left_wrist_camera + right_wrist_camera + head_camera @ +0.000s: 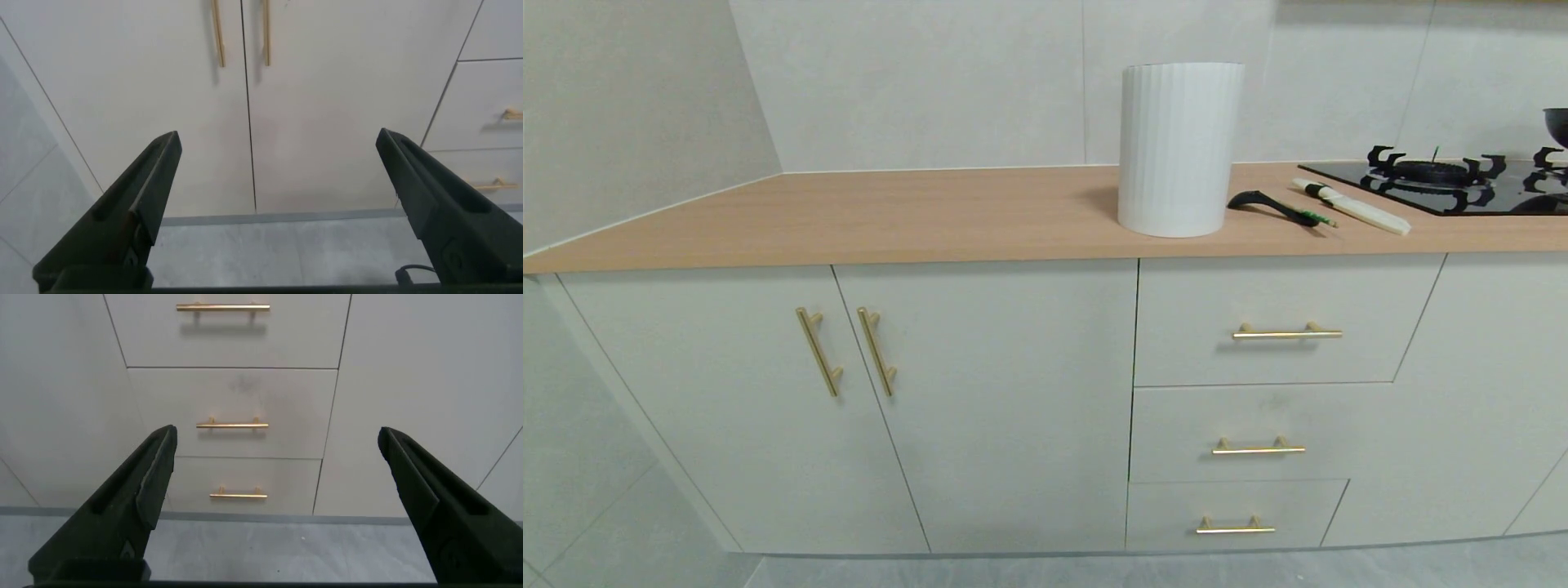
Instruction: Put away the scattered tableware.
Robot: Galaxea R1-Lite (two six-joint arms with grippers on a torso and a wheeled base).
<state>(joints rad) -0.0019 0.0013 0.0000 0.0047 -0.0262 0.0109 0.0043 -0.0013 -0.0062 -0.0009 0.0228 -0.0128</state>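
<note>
Ladle (1270, 206) & knife (1352, 207) lie on worktop (890, 216) beside white holder (1180, 151), twd the hob (1429, 173). Left pincer (278, 140) & right pincer (278, 434) both spread, empty, low at cupboard fronts (980, 392). We'd lift the right arm, come down over ladle handle, grip mid-shaft.

The left gripper (276, 140) has two dark, near-black fingers (139, 204), long flat-sided wedges narrowing to blunt tips (one inner edge carries a brownish scuff); a thin black cable (413, 273) curls by its base; the right gripper (276, 434) has matching matte fingers (131, 498).
</note>
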